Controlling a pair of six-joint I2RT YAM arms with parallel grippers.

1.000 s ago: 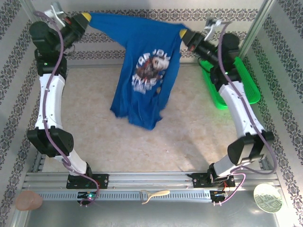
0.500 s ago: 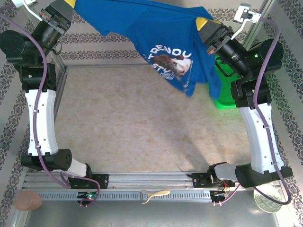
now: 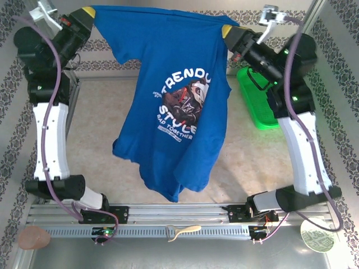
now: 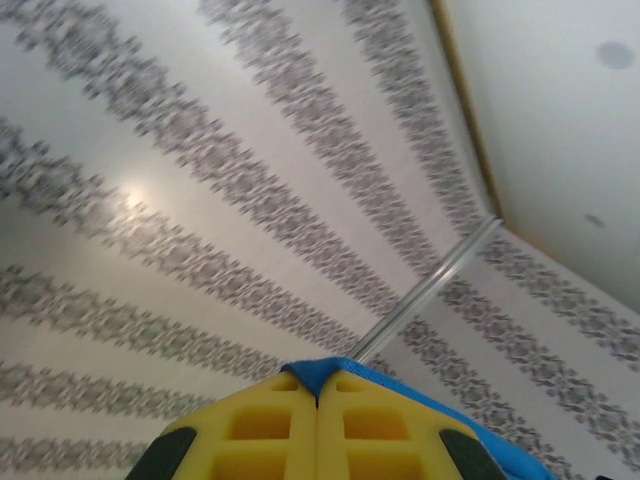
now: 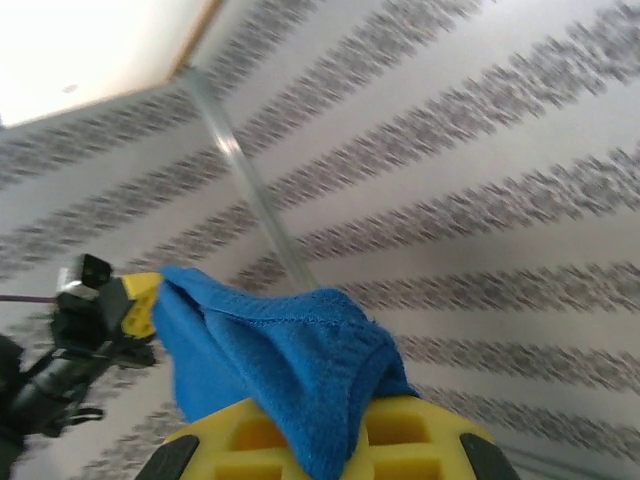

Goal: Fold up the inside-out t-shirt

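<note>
I have the royal blue short-sleeved cloth t-shirt (image 3: 174,112) hanging in the air between the 2 arms, spread above the beige table (image 3: 101,112). Its printed front faces the overhead camera and its hem dangles toward the near side.

The left gripper (image 3: 87,12) has its yellow pads pressed together on a thin fold at 1 top corner. The right gripper (image 3: 229,31) is clamped on a thicker bunch of cloth at the other corner.

I judge the step in hand to be laying the shirt out flat. To do that well I would lower both wrists level and in time, let the hem touch first, then draw the cloth back so it settles without creases. The left pinch looks shallow, so I would avoid jerks. I would also steer the right side clear of the green plastic mesh basket (image 3: 252,106).
</note>
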